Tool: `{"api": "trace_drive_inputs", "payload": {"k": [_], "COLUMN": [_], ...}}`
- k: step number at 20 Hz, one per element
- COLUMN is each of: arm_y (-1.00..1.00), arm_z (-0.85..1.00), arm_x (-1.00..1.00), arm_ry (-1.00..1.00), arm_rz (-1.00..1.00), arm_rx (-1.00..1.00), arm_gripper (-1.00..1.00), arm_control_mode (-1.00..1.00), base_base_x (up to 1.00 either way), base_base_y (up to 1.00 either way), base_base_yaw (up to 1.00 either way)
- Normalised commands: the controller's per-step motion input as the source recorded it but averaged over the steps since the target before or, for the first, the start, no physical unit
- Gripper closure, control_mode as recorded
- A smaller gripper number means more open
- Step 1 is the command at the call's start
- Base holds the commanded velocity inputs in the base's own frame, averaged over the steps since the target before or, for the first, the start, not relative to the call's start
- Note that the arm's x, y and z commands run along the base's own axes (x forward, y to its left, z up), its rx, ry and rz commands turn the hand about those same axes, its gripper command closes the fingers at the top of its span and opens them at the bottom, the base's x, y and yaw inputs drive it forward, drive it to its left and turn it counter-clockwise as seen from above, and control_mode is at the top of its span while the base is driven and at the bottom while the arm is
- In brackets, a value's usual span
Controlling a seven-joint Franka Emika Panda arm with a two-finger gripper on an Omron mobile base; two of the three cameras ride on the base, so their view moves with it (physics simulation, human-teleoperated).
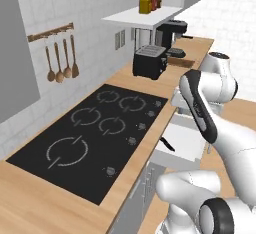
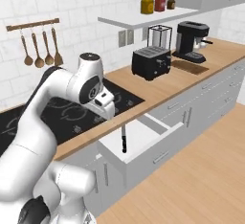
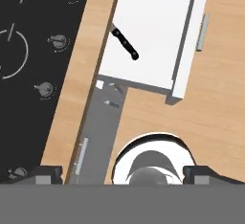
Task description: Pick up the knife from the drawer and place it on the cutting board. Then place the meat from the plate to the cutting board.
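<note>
One knife [image 3: 125,44]: black handle showing, lying inside the pulled-out drawer [image 3: 158,36] (blade partly under the tabletop [image 3: 88,74] edge)
Tool [image 3: 122,174]: fingers spread wide, holding nothing, above the drawer

arm [image 2: 52,98]: showing glossy white rounded shells, smooth
joints: showing dark grey/black bands btwn segments, black end cap
finger tips [image 3: 45,174]: looking small, dark, blocky

Black toaster [image 1: 149,62] beside hob [image 1: 92,128]
</note>
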Motion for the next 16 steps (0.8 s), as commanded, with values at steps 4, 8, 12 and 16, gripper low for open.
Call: {"api": "trace_drive_inputs", "payload": {"k": [4,8,12,16], "arm_y": [-0.63,-0.4,-0.27,-0.37], "arm_z": [-0.97,-0.88,-0.86,-0.9], "arm_x": [0.81,0.83,0.51,0.14], "arm_ry": [0.02,0.09,0.09,0.06], "arm_rz": [-0.01,-0.01,-0.03,-0.04], "arm_rx": [0.09,0.0,0.0,0.0], "arm_gripper": [-1.0,-1.0,-1.0,-1.0], "arm_control_mode": [-1.0,-1.0,-1.0,-1.0], "base_base_x": [0.0,0.0,0.0,0.0], "base_base_y": [0.0,0.0,0.0,0.0], "base_base_yaw": [0.0,0.0,0.0,0.0]}}
